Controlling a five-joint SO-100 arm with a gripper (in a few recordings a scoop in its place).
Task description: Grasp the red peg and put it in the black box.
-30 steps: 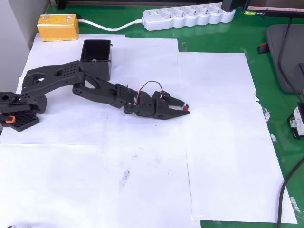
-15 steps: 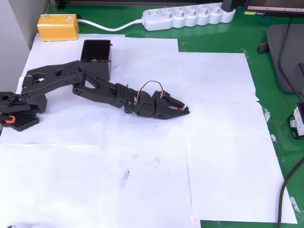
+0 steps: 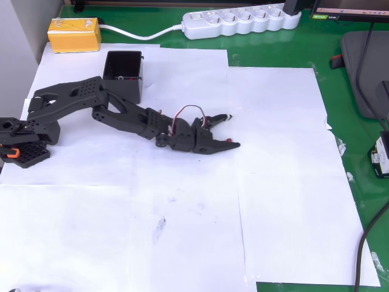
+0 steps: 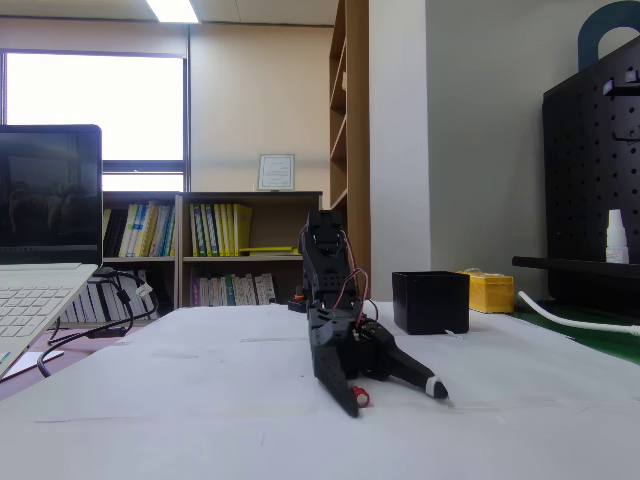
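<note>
My gripper (image 3: pixel 230 129) lies low over the white paper in the middle of the overhead view, and it is open with the fingers spread wide. The red peg (image 3: pixel 229 141) is a tiny dark-red spot right at the tip of the lower finger. In the fixed view the red peg (image 4: pixel 362 397) sits on the paper against the nearer finger's tip, beside the open gripper (image 4: pixel 396 397). Whether it touches the finger I cannot tell. The black box (image 3: pixel 123 73) stands upright behind the arm at the upper left, and it is at the right of the arm as the black box (image 4: pixel 430 302) in the fixed view.
A yellow box (image 3: pixel 74 33) sits at the far left corner, with a white power strip (image 3: pixel 240 21) along the back edge. The arm's base (image 3: pixel 21 143) stands at the left edge. A laptop (image 4: pixel 40 250) stands at the left in the fixed view. White paper (image 3: pixel 285 182) lies to the right.
The gripper was shut with the red peg at its tips and has now opened, the upper finger swinging toward the back. The wrist has drawn slightly to the left.
</note>
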